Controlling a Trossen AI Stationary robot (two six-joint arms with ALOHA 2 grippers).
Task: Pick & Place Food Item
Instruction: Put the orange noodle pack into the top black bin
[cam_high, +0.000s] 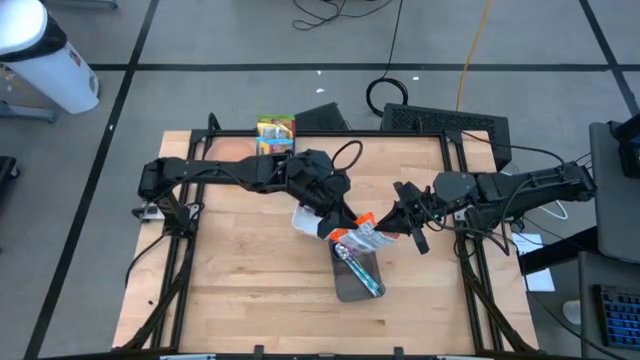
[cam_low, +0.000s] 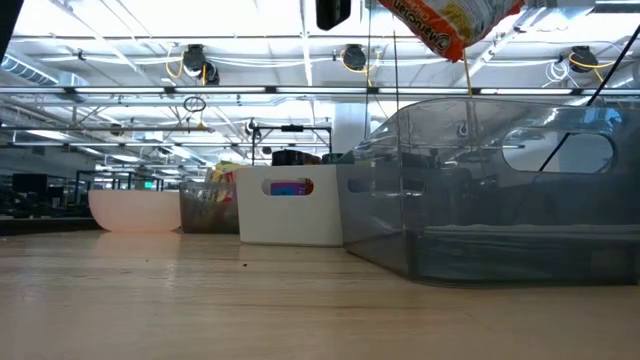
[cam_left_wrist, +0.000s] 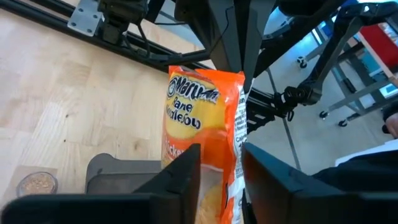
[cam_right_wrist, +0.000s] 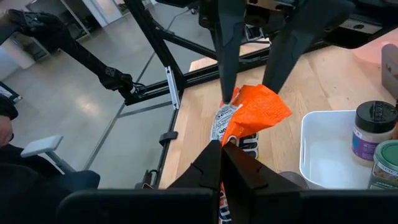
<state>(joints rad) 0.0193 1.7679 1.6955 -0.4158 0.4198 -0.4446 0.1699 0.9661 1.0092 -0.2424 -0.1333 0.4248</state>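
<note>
An orange noodle packet (cam_high: 362, 221) is in the air between my two grippers, above the far end of a clear grey bin (cam_high: 358, 272). In the low view the packet (cam_low: 450, 25) shows over the bin (cam_low: 490, 190). My left gripper (cam_high: 345, 222) comes from the table's left and is closing on the packet (cam_left_wrist: 205, 118). My right gripper (cam_high: 393, 222) comes from the right and is shut on the packet's other end (cam_right_wrist: 249, 115). My left gripper has the packet's end nearest its wrist (cam_left_wrist: 217, 180) between its two fingers (cam_left_wrist: 186, 174), one on each side. The fingers come from the table's left, slanting down. The packet is lifted clear and runs on toward my right gripper. My right gripper pinches the packet's end nearest it (cam_right_wrist: 231, 134) between its two fingers (cam_right_wrist: 208, 162), which are almost together. It comes from the table's right, roughly level. The packet is clear of the table and of the bin.
The clear grey bin holds a single long striped item. A white bin (cam_right_wrist: 329, 152) with jars (cam_right_wrist: 372, 127) stands beside it, shown also in the low view (cam_low: 290, 205). A pink bowl (cam_low: 135, 210) and a colourful box (cam_high: 276, 135) are at the table's far side.
</note>
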